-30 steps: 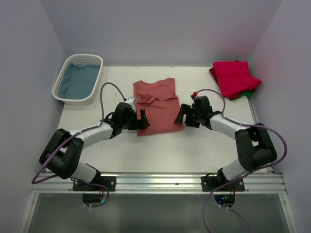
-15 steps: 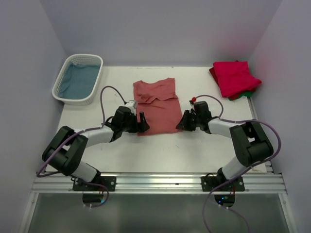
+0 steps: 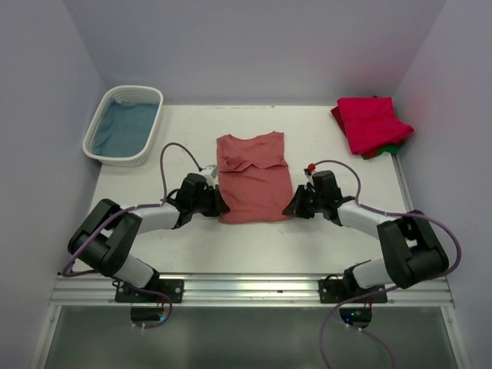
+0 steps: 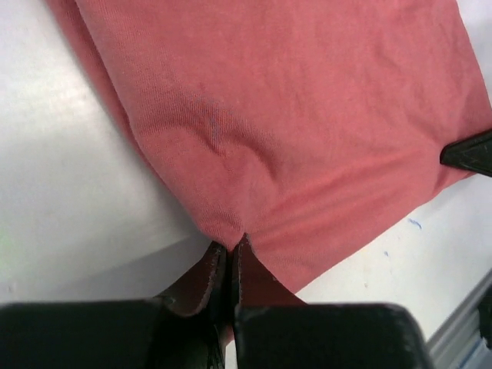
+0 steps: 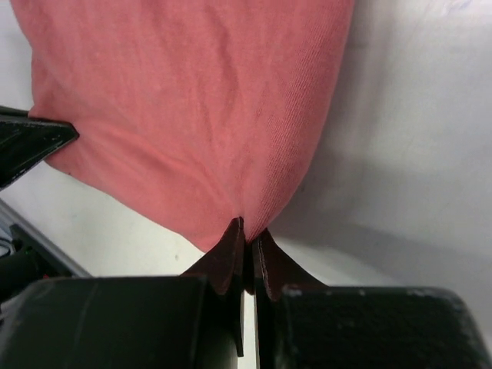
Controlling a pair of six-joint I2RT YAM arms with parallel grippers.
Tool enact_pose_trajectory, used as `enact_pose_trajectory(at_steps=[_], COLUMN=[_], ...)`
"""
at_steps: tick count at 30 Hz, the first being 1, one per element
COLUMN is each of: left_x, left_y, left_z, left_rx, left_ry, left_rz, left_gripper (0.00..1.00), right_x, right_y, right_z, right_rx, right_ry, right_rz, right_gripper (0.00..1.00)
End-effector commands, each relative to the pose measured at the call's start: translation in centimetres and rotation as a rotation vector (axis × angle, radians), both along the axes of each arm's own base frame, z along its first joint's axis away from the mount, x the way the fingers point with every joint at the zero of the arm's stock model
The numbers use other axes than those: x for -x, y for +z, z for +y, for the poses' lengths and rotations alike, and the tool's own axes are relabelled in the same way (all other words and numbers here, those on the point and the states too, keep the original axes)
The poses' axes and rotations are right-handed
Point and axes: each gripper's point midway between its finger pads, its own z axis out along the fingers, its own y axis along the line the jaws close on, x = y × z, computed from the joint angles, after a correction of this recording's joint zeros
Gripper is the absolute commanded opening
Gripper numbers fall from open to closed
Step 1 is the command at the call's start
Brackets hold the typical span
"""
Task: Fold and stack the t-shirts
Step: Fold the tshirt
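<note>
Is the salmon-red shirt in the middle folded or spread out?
Partly folded: the salmon-red t-shirt lies as a narrow rectangle, no sleeves sticking out, with the left gripper and right gripper pinching its near corners.

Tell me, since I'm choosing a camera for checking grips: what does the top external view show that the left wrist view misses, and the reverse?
Only top external: the white basket holding blue cloth, and the crimson-pink shirt at the far right. Only left wrist: close detail of the left gripper shut on a pucker of cloth. Both: the salmon-red shirt and the right gripper at its other near corner.
</note>
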Motion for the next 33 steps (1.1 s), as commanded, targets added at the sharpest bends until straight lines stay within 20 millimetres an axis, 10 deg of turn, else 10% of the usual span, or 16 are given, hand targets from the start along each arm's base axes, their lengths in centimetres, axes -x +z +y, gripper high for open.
enact_pose_trajectory(at_steps=[1,10,16,33], left_x=[3.0,11.2,10.3,-6.5], left_y=[0.9,7.2,12.5,16.0], left_z=[0.5,-0.1,0.9,7.0], left_rx=[0.019,0.115,0.128,-0.191], left_ry=[-0.032,-0.084,-0.020,0.326], left_rz=[0.056,0.097,-0.004,-0.320], left_gripper=[0.00,0.00,0.00,0.00], right_x=[2.7,9.3,8.3,-13.8], right_y=[1.4,6.1,11.6,17.9], right_z=[-0.2,0.1,-0.6,4.3], right_rx=[0.020,0.026,0.027,0.132], right_ry=[0.055,0.135,0.091,0.037], right_rz=[-0.007,-0.024,-0.145,-0.422], right_gripper=[0.00,0.00,0.00,0.00])
